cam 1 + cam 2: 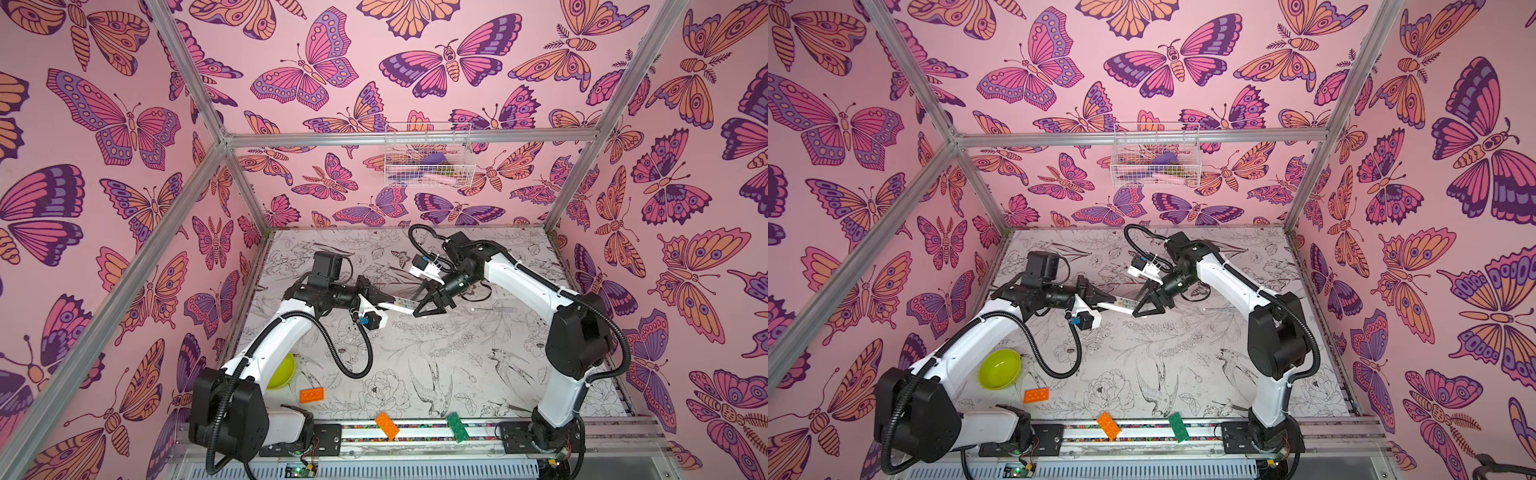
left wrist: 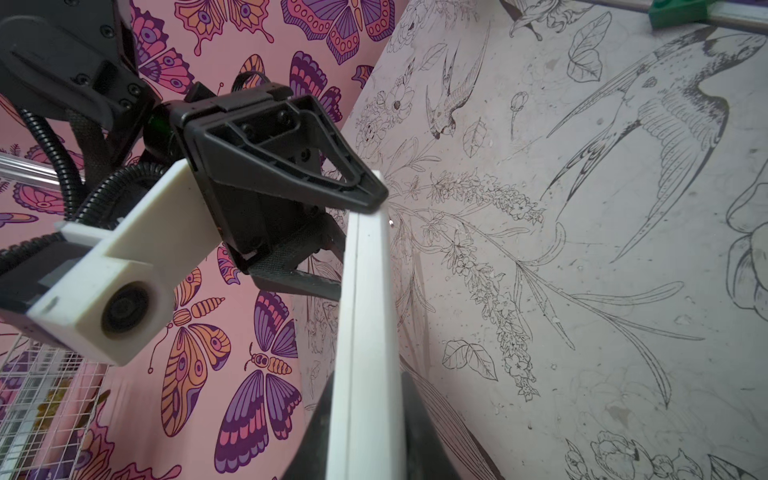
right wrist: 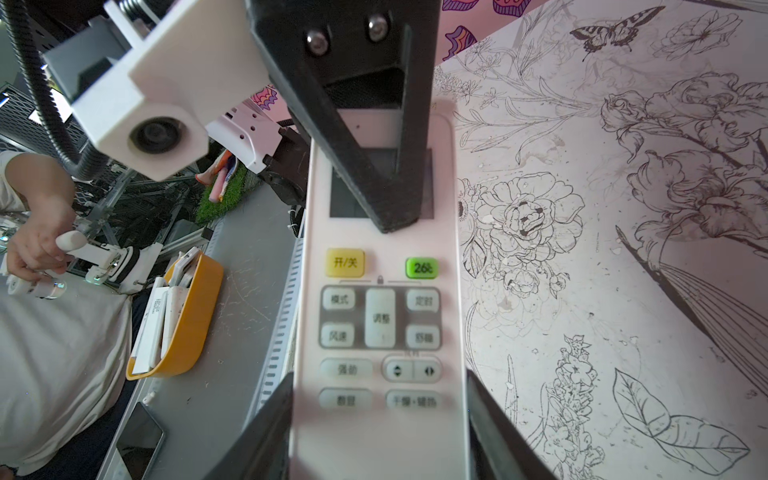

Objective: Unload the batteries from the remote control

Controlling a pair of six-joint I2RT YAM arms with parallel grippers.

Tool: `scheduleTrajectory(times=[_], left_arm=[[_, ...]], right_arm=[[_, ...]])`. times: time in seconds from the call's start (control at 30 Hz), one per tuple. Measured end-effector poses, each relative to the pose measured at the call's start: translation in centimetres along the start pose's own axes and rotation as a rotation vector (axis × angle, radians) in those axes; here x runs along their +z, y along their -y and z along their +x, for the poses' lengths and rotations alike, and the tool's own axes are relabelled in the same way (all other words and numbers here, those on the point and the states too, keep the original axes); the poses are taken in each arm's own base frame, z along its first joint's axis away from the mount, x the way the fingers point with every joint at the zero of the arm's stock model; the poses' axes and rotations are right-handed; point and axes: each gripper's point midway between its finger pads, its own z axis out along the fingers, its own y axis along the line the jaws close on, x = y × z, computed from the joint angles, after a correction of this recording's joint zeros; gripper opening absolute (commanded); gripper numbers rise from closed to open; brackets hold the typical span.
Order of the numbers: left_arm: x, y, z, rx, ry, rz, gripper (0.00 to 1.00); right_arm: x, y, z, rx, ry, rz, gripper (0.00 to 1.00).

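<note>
A white remote control (image 1: 397,306) (image 1: 1121,305) hangs above the table, held between both grippers. My left gripper (image 1: 384,300) (image 2: 368,395) is shut on the screen end, and its upper finger (image 3: 390,216) lies across the display. My right gripper (image 1: 419,309) (image 3: 380,386) is shut on the button end, with one jaw on each long side. The right wrist view shows the remote's (image 3: 380,316) button face. In the left wrist view the remote (image 2: 365,332) appears edge-on, running up to the right gripper (image 2: 357,241). The batteries are hidden.
A thin clear-handled metal tool (image 1: 494,309) lies on the table right of the grippers. A green bowl (image 1: 999,369) sits front left by the left arm. Two orange bricks (image 1: 311,395) (image 1: 386,424) and a green brick (image 1: 457,427) lie near the front rail. A wire basket (image 1: 428,156) hangs on the back wall.
</note>
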Motion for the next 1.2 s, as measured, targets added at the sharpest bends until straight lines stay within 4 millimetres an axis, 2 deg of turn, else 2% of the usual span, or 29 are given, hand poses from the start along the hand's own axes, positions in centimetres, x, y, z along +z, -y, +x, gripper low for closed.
scheduleTrajectory(times=[0.27, 0.37, 0.47, 0.57, 0.7, 0.8, 0.97, 1.03, 1.2], left_arm=[[0.0, -0.2, 0.0, 0.007, -0.012, -0.005, 0.00], [0.0, -0.5, -0.3, 0.000, -0.013, -0.011, 0.00], [-0.2, -0.7, -0.6, -0.001, -0.015, -0.018, 0.00], [-0.3, -1.1, -0.9, -0.044, -0.020, -0.028, 0.00], [-1.3, -1.7, -0.8, -0.131, -0.088, -0.057, 0.00], [-2.5, -2.3, -0.7, -0.243, -0.166, -0.092, 0.00], [-4.1, -1.9, -0.3, -0.520, -0.278, -0.102, 0.00], [-4.6, -1.6, -0.2, -0.658, -0.314, -0.114, 0.00], [-5.6, -1.3, -0.6, -1.038, -0.364, -0.148, 0.00]], right_arm=[[-0.3, -0.1, -0.2, -0.021, 0.010, 0.012, 0.35], [-0.6, -0.3, -0.3, -0.028, 0.019, 0.019, 0.49], [-0.9, -0.6, -0.5, -0.036, 0.030, 0.028, 0.58], [-1.4, -0.9, -0.7, -0.057, 0.046, 0.051, 0.63], [-3.4, -0.6, -0.9, -0.093, 0.084, 0.141, 0.65], [-5.5, -0.8, -1.1, -0.106, 0.149, 0.229, 0.66], [-8.8, -0.6, -2.0, -0.131, 0.296, 0.395, 0.66], [-9.3, -0.1, -2.4, -0.129, 0.337, 0.445, 0.66], [-10.1, 2.6, -2.5, -0.038, 0.458, 0.545, 0.66]])
